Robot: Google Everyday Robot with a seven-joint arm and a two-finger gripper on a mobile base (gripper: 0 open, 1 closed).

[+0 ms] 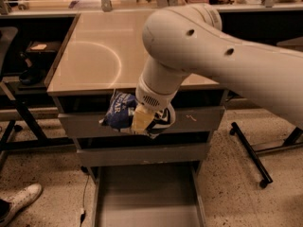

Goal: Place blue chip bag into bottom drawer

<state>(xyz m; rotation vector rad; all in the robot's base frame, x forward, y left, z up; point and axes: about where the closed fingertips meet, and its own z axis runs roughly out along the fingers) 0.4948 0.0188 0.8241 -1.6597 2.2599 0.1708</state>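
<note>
Speckled floor (236, 174) surrounds a grey cabinet topped by a beige counter (94, 56) in the upper centre of the frame. At the centre, the gripper (142, 121) hangs in front of the top drawer front (199, 119). Its jaws are clenched on the blue chip bag (119, 112), which is held in the air, crumpled and tilted, clear of the counter. The bottom drawer (147, 202) stands pulled out at the lower centre. To do this step well, I judge the arm should descend straight toward the lower centre, keeping the bag off the middle drawer front (142, 155). It should release only once the bag sits low between the side walls, lest it slide over an edge.
</note>
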